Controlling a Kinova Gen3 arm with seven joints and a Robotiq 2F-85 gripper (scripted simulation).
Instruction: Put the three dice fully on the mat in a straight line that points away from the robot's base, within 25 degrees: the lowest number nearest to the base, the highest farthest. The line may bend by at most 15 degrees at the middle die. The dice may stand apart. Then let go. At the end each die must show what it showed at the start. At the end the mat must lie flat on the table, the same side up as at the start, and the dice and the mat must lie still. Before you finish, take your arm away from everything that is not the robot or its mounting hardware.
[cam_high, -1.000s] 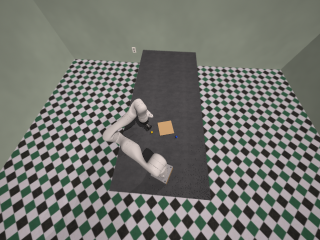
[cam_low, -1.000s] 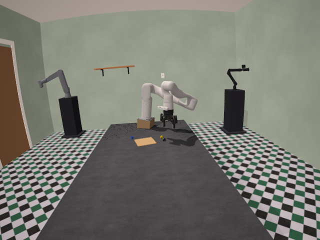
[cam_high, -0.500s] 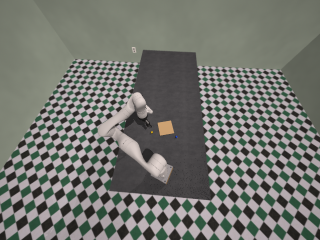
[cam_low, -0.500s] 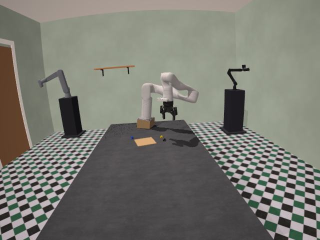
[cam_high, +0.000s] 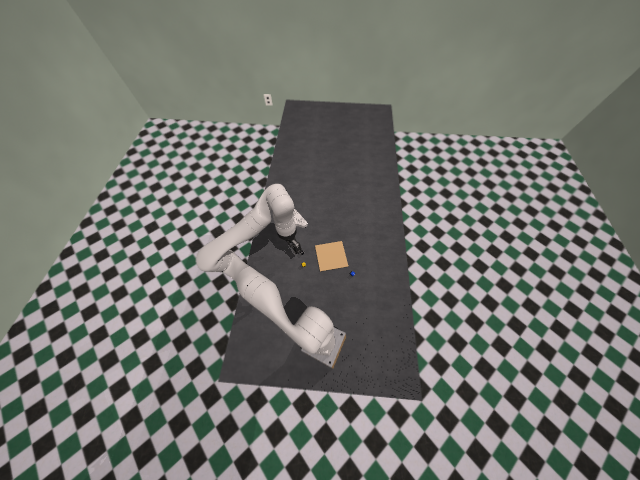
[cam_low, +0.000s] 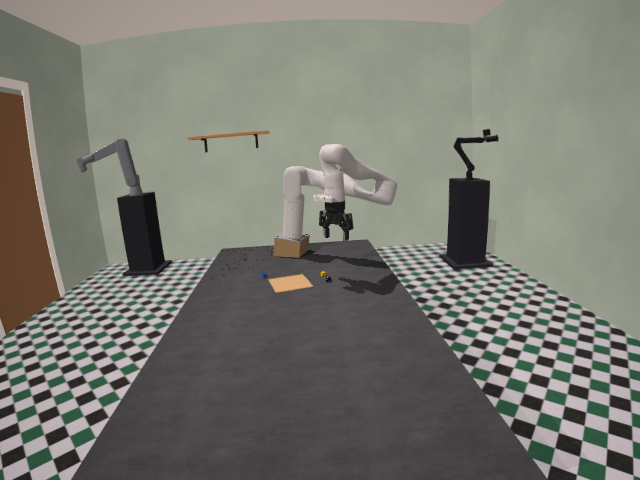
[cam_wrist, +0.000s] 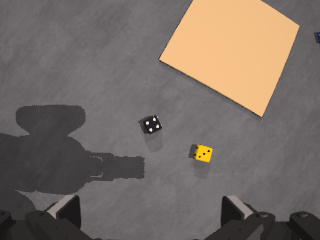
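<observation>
The mat (cam_high: 331, 255) (cam_low: 290, 283) (cam_wrist: 232, 55), a flat tan square, is lying on the dark table (cam_high: 356, 170) (cam_low: 299, 372) (cam_wrist: 100, 75), between its long edges and nearer the short edge by the robot's base (cam_high: 336, 362) (cam_low: 290, 248) than the far short edge. All three dice are resting off the mat. The yellow die (cam_high: 303, 264) (cam_low: 323, 273) (cam_wrist: 203, 153) is sitting toward the robot's left long edge, showing three on top. The black die (cam_low: 328, 279) (cam_wrist: 152, 124) is lying near it, farther from the base's short edge, showing four; from above it is hard to tell from the fingertips. The blue die (cam_high: 352, 273) (cam_low: 263, 275) (cam_wrist: 318, 37) is sitting on the mat's other side, toward the right long edge, its number too small to read. The gripper (cam_high: 296, 249) (cam_low: 336, 236) (cam_wrist: 150, 213) is hanging above the table's left side, pointing down, its fingers spread wide and holding nothing.
</observation>
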